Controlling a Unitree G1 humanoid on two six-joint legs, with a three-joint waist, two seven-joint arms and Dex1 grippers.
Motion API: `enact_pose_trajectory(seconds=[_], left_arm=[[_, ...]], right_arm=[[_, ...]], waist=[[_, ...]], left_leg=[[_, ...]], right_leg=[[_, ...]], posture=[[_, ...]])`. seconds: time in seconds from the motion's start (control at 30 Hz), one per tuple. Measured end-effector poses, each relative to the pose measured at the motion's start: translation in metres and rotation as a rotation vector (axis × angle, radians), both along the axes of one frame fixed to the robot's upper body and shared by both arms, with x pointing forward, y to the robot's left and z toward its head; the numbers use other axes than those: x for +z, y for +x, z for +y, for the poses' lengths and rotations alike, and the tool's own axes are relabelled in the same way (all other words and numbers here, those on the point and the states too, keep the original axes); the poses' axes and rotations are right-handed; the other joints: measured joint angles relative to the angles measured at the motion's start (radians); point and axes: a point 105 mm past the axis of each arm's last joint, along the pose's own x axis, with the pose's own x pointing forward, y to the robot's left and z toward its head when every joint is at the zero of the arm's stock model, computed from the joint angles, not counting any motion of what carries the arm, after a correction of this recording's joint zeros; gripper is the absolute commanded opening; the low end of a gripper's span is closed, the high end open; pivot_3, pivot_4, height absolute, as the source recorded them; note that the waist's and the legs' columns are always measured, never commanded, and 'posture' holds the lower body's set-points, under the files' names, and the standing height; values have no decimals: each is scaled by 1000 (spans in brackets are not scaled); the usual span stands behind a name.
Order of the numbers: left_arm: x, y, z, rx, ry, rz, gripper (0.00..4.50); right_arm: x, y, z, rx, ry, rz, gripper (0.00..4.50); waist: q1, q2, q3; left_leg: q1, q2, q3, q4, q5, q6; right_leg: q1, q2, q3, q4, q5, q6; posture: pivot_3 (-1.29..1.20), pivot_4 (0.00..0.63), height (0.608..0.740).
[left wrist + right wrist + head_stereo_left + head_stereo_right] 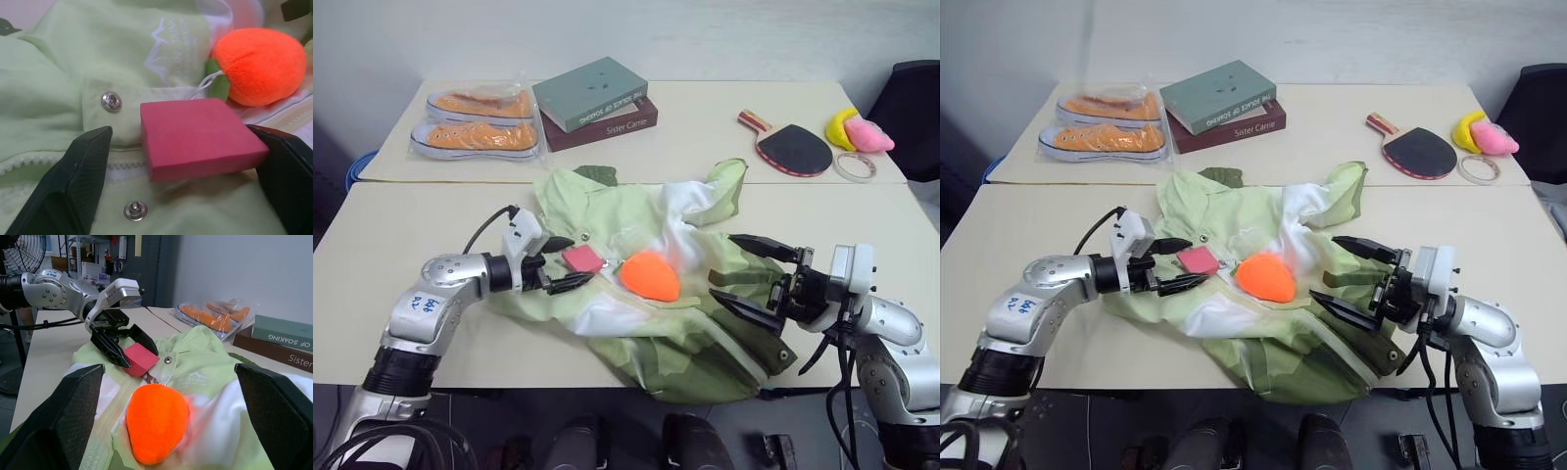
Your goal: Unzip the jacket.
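Left wrist view: left pincer (pixel 181 191) gapes around pink block (pixel 198 137) on jacket (pixel 58 98).

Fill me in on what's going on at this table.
A two-armed robot is working over a crumpled jacket spread on the near table. A pink block and an orange plush fruit lie on top of it. The left gripper has its jaws open on either side of the block, not yet closed on it. The right gripper hangs open over the jacket's right side, holding nothing. The zipper looks untouched.
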Motion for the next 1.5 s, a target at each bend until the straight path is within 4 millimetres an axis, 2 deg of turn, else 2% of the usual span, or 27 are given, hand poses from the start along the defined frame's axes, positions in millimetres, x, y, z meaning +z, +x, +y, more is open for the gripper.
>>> enact_pose_trajectory(seconds=[0.2,0.33,0.43,0.47,0.53,0.6,0.63,0.7,0.8,0.87,0.9,1.03,1.07,1.17,1.37,1.5], left_arm=[[-5,-6,-16,-83,-41,22,2381],[-4,-5,-11,-66,-59,11,2203],[16,3,1,35,-226,-104,2157],[27,7,11,102,-311,-152,2157],[47,13,44,277,-421,-238,2157],[59,11,95,523,-474,-320,2157],[60,3,125,661,-470,-348,2157],[49,-17,179,900,-408,-350,2157],[23,-40,224,1080,-301,-284,2157],[4,-52,254,1191,-274,-230,2841],[-2,-55,263,1221,-275,-214,3111],[-18,-51,267,1212,-277,-176,4350],[-18,-48,266,1207,-274,-175,4429],[-8,-40,265,1183,-254,-215,4429],[35,-45,270,1132,-206,-374,4429],[68,-48,246,925,-92,-476,4429]], right_arm=[[4,3,2,-40,53,22,4500],[6,4,4,-28,54,11,4500],[9,3,14,26,76,-18,4500],[13,3,20,55,88,-37,4500],[18,1,31,119,85,-71,4500],[19,-4,42,186,72,-89,4500],[18,-5,48,218,65,-87,4500],[13,-8,57,260,48,-71,4500],[11,-7,65,290,36,-63,4500],[12,-2,70,294,20,-62,4500],[11,1,71,286,11,-58,4500],[11,12,77,255,-8,-35,4500],[12,17,80,235,-16,-19,4500],[15,29,85,179,-55,28,4500],[-5,38,85,106,-164,205,4500],[-24,38,80,64,-272,316,4500]], waist=[[0,0,0],[-2,0,0],[-8,-1,0],[-10,-1,1],[-12,-2,1],[-17,-2,1],[-23,-3,1],[-25,-4,2],[-22,-5,2],[-10,-6,2],[-3,-8,1],[16,-9,1],[16,-9,1],[8,-11,0],[-17,-11,0],[-24,-12,0]], left_leg=[[-1,1,-2,2,0,0],[-1,1,-2,2,0,0],[-1,1,-2,2,0,0],[-1,2,-2,3,0,0],[-1,3,-2,3,0,-1],[-1,3,-3,3,0,-1],[-1,3,-3,2,0,-1],[-1,2,-4,2,0,-1],[-1,0,-4,3,-1,1],[-1,0,-4,4,-1,1],[-1,-1,-5,4,-2,2],[-1,-1,-6,4,-7,-5],[-1,-1,-6,4,-7,-5],[-2,0,-6,4,-7,-5],[-2,0,-4,2,-7,-1],[-6,1,-5,2,-8,-1]], right_leg=[[0,-5,-1,1,0,0],[0,-5,-1,1,0,0],[0,-5,-2,1,0,0],[0,-5,-2,1,0,0],[0,-5,-2,2,0,0],[0,-5,-3,2,0,0],[0,-5,-3,2,0,0],[0,-6,-4,2,0,0],[1,-8,-4,3,0,0],[0,-8,-4,3,0,0],[0,-9,-4,2,0,0],[-1,-11,-4,1,0,0],[-1,-11,-4,1,0,0],[-2,-9,-4,5,0,0],[-6,-10,-13,9,0,0],[-9,-10,-16,9,0,0]], posture=[[0,150,740],[0,150,740],[0,150,740],[0,150,740],[0,150,740],[0,150,740],[0,150,740],[0,150,740],[0,150,740],[0,150,740],[0,150,740],[0,150,740],[0,150,740],[0,150,740],[0,150,740],[0,150,740]])
